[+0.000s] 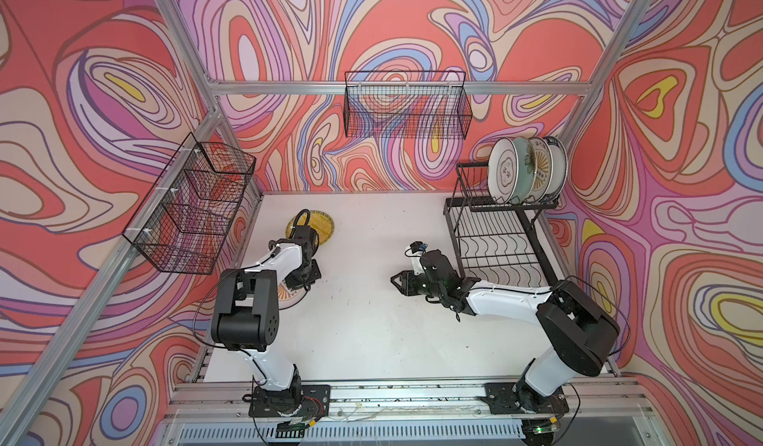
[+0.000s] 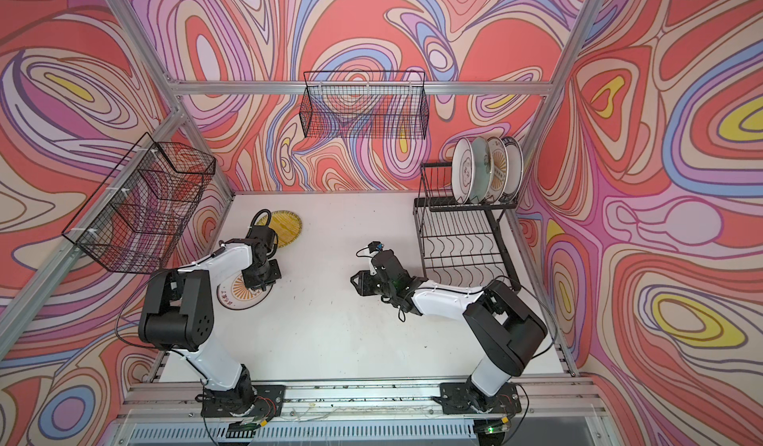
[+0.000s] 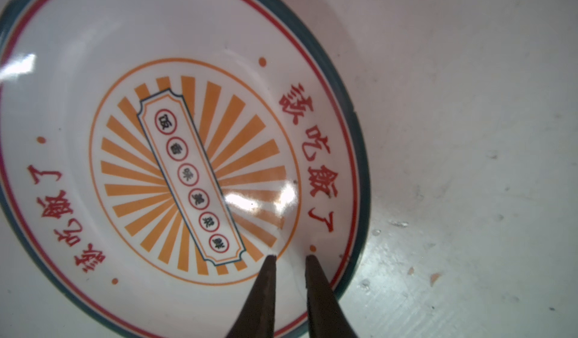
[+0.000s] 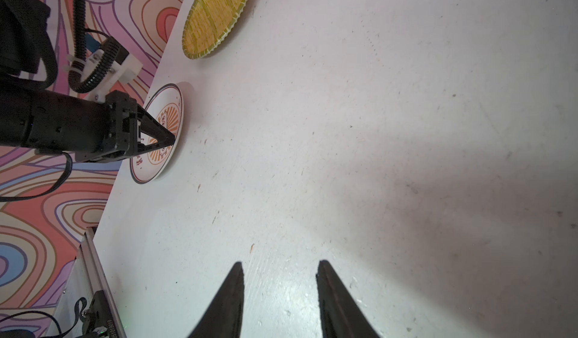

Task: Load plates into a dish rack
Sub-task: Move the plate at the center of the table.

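Note:
An orange-sunburst plate (image 3: 187,164) with red Chinese characters lies flat on the white table at the left (image 1: 289,297) (image 2: 241,295). My left gripper (image 3: 290,256) points down into it, fingers a narrow gap apart just inside the rim, nothing between them. It also shows in the right wrist view as the left gripper (image 4: 170,140). A yellow striped plate (image 1: 322,227) (image 4: 215,17) lies flat behind it. My right gripper (image 4: 280,263) (image 1: 394,279) hangs open and empty over mid-table. The black dish rack (image 1: 495,207) (image 2: 454,207) holds several upright plates (image 1: 524,171) on its upper tier.
One black mesh basket (image 1: 406,105) hangs on the back wall and another mesh basket (image 1: 190,208) on the left wall. The rack's lower tier (image 1: 499,250) holds no plates. An aluminium rail (image 1: 392,394) runs along the table's front edge.

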You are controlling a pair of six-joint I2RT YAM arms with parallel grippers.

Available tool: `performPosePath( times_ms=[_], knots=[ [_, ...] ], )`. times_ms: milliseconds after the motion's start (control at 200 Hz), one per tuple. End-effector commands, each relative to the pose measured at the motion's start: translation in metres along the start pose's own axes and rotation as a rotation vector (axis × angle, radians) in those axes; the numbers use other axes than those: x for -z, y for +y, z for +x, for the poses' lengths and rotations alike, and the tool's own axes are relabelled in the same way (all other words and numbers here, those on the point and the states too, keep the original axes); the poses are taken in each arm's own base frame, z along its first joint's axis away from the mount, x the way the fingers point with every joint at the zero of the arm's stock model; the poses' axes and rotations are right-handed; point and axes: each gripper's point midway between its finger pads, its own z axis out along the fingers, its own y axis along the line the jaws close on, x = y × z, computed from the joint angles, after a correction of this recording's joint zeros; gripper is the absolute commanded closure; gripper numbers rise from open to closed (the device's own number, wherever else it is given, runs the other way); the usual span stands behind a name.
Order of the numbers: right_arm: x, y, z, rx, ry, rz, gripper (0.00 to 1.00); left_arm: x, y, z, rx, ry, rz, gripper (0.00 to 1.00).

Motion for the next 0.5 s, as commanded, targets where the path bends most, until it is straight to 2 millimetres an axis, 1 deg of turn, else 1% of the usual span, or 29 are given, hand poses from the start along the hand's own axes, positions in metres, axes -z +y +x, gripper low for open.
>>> performPosePath(
  times_ms=[0, 311, 496],
  knots=[
    [0.006, 0.004, -0.006, 0.020, -0.019, 0.004, 0.61, 0.001, -0.002, 0.009, -0.009, 0.022, 0.043, 0.78],
    [0.009, 0.003, -0.009, 0.028, -0.028, 0.020, 0.61, 0.001, -0.019, 0.015, -0.002, 0.045, 0.147, 0.79],
    [0.010, 0.001, -0.010, 0.037, -0.032, 0.034, 0.61, 0.002, -0.036, 0.021, -0.013, 0.053, 0.216, 0.80]
  ],
)
